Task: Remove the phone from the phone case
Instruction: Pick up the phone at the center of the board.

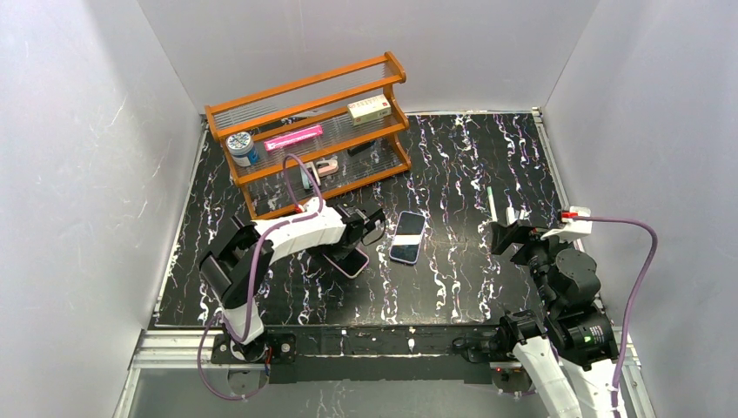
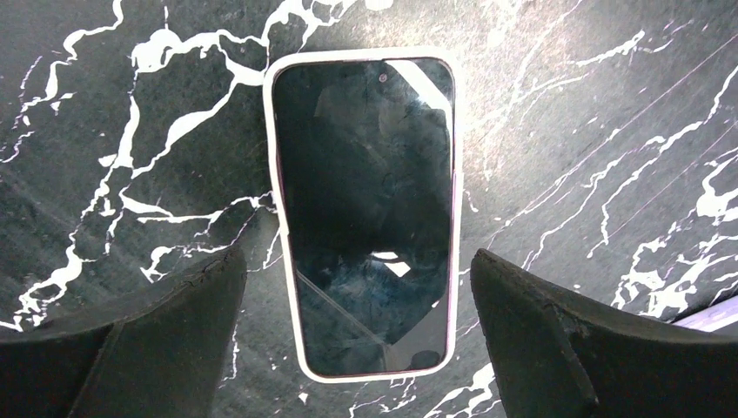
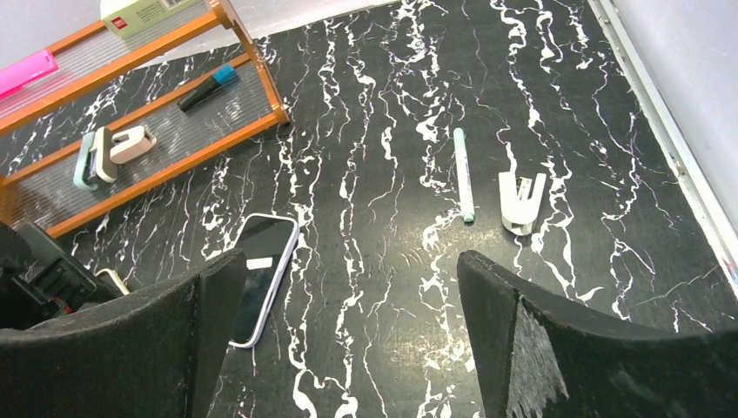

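A phone (image 2: 365,209) with a dark screen and a pale, pink-tinted case rim lies flat and face up on the black marbled table. My left gripper (image 2: 357,254) is open above it, one finger on each long side, touching nothing. In the top view the left gripper (image 1: 376,219) hovers over a pink-rimmed phone-shaped thing (image 1: 350,259) partly under the arm, with a pale-rimmed phone to its right; the pink-rimmed one is the one the wrist view shows. My right gripper (image 1: 503,233) is open and empty, well right of the phone (image 3: 261,274). Its jaws (image 3: 348,257) stand wide apart.
An orange wooden rack (image 1: 309,131) with small items stands at the back left. A pale green pen (image 3: 464,174) and a white plastic clip (image 3: 520,202) lie on the table at the right. Grey walls enclose the table (image 1: 452,165).
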Controlling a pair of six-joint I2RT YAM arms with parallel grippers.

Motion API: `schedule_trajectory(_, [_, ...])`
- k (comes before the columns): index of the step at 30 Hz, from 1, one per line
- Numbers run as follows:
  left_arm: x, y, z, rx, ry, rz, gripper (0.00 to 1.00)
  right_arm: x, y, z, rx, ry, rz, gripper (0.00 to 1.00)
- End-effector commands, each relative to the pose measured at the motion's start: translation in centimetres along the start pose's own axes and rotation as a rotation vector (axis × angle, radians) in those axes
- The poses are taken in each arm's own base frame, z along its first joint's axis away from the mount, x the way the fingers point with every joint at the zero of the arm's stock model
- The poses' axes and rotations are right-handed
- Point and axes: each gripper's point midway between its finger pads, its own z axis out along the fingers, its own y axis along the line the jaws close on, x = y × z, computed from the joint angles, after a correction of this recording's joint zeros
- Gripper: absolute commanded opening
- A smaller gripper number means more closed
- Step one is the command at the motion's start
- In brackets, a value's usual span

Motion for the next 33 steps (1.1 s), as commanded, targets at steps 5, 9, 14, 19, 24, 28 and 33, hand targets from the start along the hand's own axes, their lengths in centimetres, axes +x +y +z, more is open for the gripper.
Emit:
schedule_trajectory(5, [-1.2,0.1,1.8,-0.035,-0.046,-0.045,0.98,-0.8,1.0,0.1,-0.047,-0.038,-0.001,0.99])
schedule_trajectory(9, [-0.8,0.2,2.5,-0.061,-0.028,-0.023,0.98,-0.8,1.1,0.1,-0.053,-0.035,-0.003,0.99])
schedule_trajectory(14, [-0.1,1.2,3.0,-0.12,-0.012,0.021,0.98,-0.8,1.1,0.0,-0.055,-0.038,-0.001,0.99])
schedule_trajectory(19, [0.7,1.6,3.7,-0.146,0.01,0.058,0.98,-0.7,1.2,0.0,-0.059,-0.034,-0.002,0.99])
schedule_trajectory(24, [1.5,1.5,4.0,-0.142,0.04,0.093,0.91,-0.8,1.4,0.1,-0.07,-0.034,-0.005,0.99])
schedule_trajectory(28, [1.6,0.9,3.8,-0.107,0.055,0.104,0.79,-0.8,2.3,0.4,-0.111,-0.013,-0.017,0.99])
schedule_trajectory(33, [1.4,-0.1,3.0,-0.024,0.07,0.094,0.54,-0.2,3.9,1.2,-0.173,0.06,-0.022,0.99])
